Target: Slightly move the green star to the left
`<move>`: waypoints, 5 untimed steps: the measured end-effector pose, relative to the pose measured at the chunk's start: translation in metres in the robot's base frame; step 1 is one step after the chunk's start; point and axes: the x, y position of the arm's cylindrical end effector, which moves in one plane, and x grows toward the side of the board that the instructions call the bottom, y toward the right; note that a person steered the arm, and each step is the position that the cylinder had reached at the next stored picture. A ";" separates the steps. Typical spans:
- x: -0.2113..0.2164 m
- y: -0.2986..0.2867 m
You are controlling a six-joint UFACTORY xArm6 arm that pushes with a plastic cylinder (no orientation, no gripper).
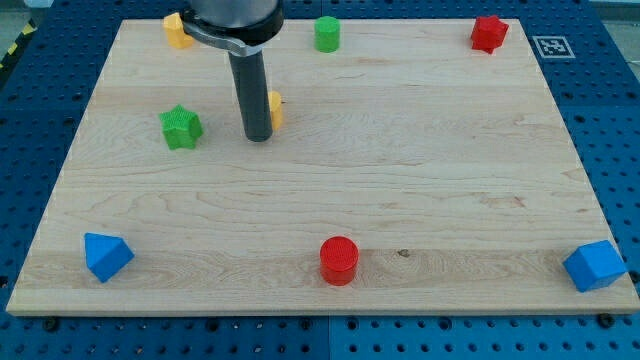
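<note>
The green star (181,127) lies on the wooden board (400,180) at the view's left, in the upper half. My tip (258,137) rests on the board to the right of the star, with a clear gap between them. A yellow block (274,109) sits just behind and right of the rod, mostly hidden by it, so its shape cannot be made out.
A yellow block (176,30) and a green cylinder (327,33) sit near the top edge, a red star (489,33) at the top right. A blue block (107,256) is at bottom left, a red cylinder (339,260) bottom centre, a blue cube (595,266) bottom right.
</note>
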 end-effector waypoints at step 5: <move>-0.030 -0.080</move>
